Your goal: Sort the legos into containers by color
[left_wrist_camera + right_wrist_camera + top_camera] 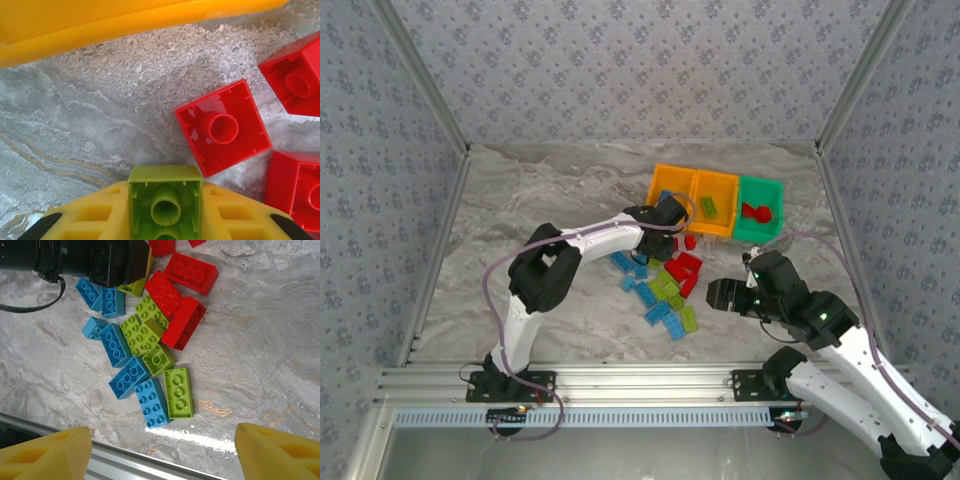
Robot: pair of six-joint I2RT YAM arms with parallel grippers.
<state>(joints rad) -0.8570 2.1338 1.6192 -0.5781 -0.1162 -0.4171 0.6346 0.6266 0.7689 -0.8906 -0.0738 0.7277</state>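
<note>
Now, nearest you, the right gripper (725, 295) hangs over the near right of the table (540, 190) with its jaws wide apart and nothing between them. In its wrist view the yellow fingers (45, 455) frame the loose legos (145, 355) from well off. Those bricks, light blue, lime green and red, lie jumbled and mostly touching in one heap. They are the bulk of the job, and none of them is sorted yet.

At the heap's far edge the left gripper (665, 222) has its jaws pressed against both sides of a lime green brick (165, 200). It sits squarely between them, hollow underside toward the camera. You cannot tell whether it is off the table. An upturned red brick (223, 127) lies near it, apart.

Beyond, the three containers (680, 168) hold little. There is a green brick (707, 207) in the middle orange bin (718, 176), a red piece (753, 212) in the green bin (765, 183), and what looks like a blue one (665, 197) in the left orange bin (660, 172). I'd judge you early on, with the clamped brick bound for the middle bin.
</note>
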